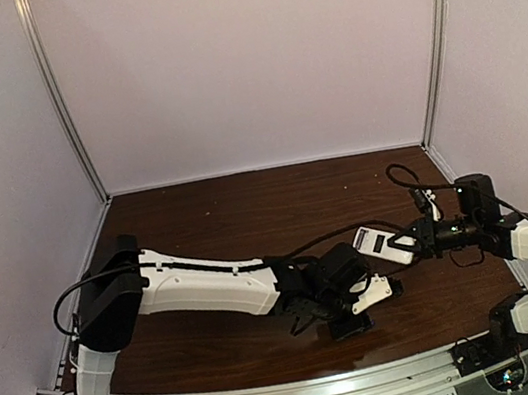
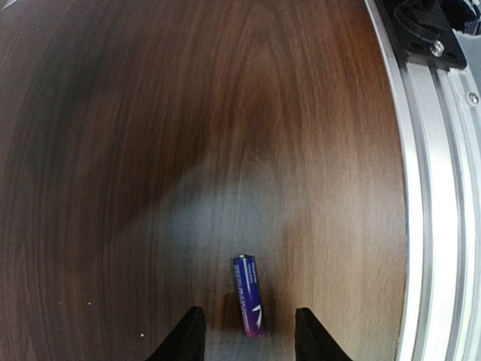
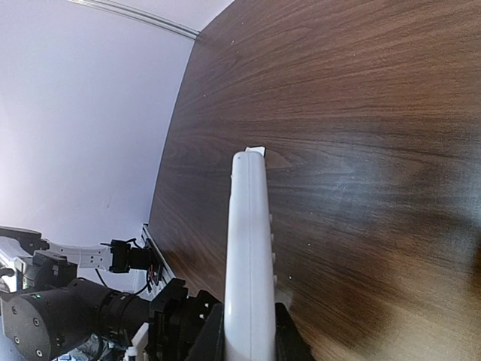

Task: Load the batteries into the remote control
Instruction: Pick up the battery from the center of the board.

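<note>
Down low over the counter [image 2: 150, 113] with the left fingers [image 2: 188, 340] spread, one tip to each side of a single battery [image 2: 248, 295] at the bottom middle of the left wrist view. Lying flat on the wood, lengthwise between the tips, with a strip of bare counter on either side and no contact with either tip. Close to the near edge here: only a band of wood between the battery and the aluminium rail [image 2: 425, 226] running down the right of that frame. Wide open wood across the whole upper and left part of it. Pinching the remote control [image 3: 249, 256] edge-on in the right fingers [image 3: 213, 342], clamped from both sides at its near end, held clear of the wood with the far end pointing toward the upper middle of the right wrist view. In the overhead view, right of centre, just above and right of the left arm's wrist, near it but apart. Bare counter all through the upper half of that view, up to the back wall [image 1: 241, 59] and both side walls. Tight only along the bottom rail, by the arm bases.
</note>
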